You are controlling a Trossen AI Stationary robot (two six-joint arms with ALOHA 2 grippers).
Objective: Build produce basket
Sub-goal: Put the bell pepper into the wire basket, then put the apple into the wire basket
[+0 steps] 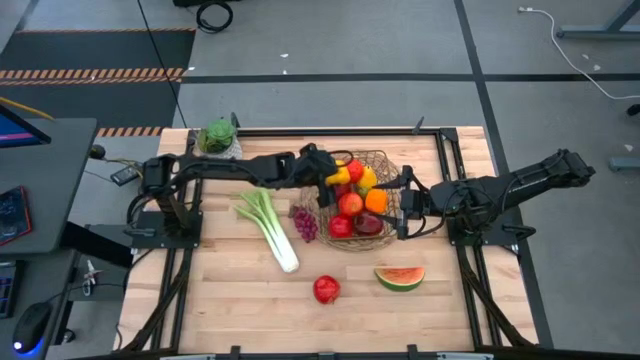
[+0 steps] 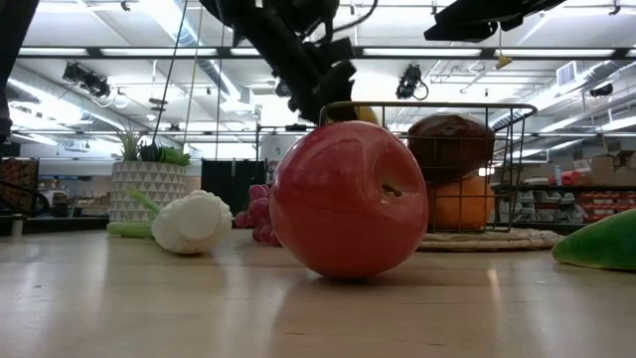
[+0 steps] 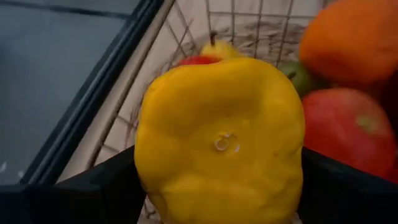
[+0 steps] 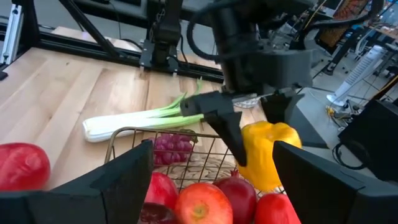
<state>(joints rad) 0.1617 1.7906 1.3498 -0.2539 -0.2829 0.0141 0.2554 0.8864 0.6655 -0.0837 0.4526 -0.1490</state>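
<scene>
Left gripper (image 1: 338, 178) clamped wide on the yellow pepper (image 1: 341, 176), a smooth, glossy, lumpy plastic shape pinched between two dark angular fingers (image 4: 225, 127) and hanging over the basket's near-left rim. Directly beneath and just beyond the pepper: the basket (image 1: 392, 160), a rectangular, straight-sided one of thin wire on a round woven mat, holding rounded, shiny red apples (image 1: 349, 205), a matte orange (image 1: 375, 200), a dark maroon fruit (image 1: 369, 224) and a small yellow pear (image 3: 219, 47) at the far wall. Just outside the basket on the gripper's side, a knobbly cluster of purple grapes (image 1: 304, 223) on the pale wooden table (image 1: 230, 300), and beside that a long leek (image 1: 268, 225), white at the bulb end, fanning into green leaves. Farther out toward the table's front, a loose red apple (image 1: 326, 289) with a dimpled top and a wedge-shaped watermelon slice (image 1: 399, 277). Right gripper (image 1: 404, 205) spread open and empty at the basket's opposite rim, its fingers hovering above the wire edge.
</scene>
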